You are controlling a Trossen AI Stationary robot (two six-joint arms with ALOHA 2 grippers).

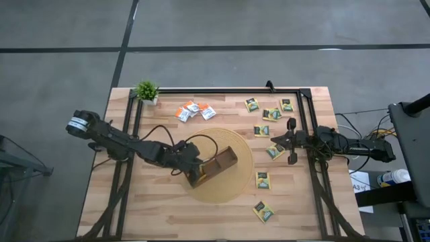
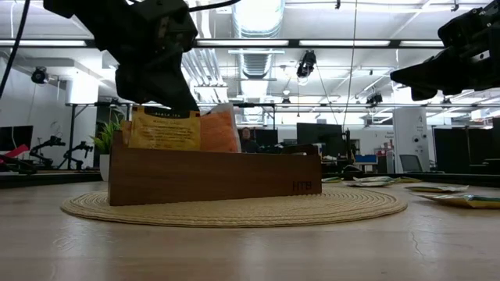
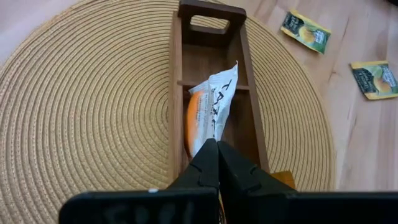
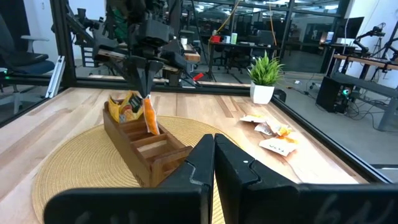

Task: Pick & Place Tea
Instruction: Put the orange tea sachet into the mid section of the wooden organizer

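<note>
**Tea sachets scattered, one in the tray**

On the bare table point(image 1: 168, 215) lie eleven loose tea sachets: three white-and-orange ones point(image 1: 193, 110) clustered near the potted plant point(image 1: 146, 91), and eight green-and-yellow ones point(image 1: 263, 179) spread over the right half, from the far edge down to the near side.

One long wooden tray point(image 1: 216, 165) sits on one round woven mat point(image 1: 238, 185). It holds one sachet standing upright: a yellow one point(image 2: 164, 129) at the end nearest the left arm. The compartment at the handle end is bare.

The left gripper point(image 3: 217, 149) hangs directly over the tray, fingers closed on the top of a white-and-orange sachet. The right gripper point(image 4: 213, 144) is closed and empty, held above the table at the right side, among the green-and-yellow sachets.

A black metal frame point(image 1: 222, 89) runs round the table's edges.
</note>
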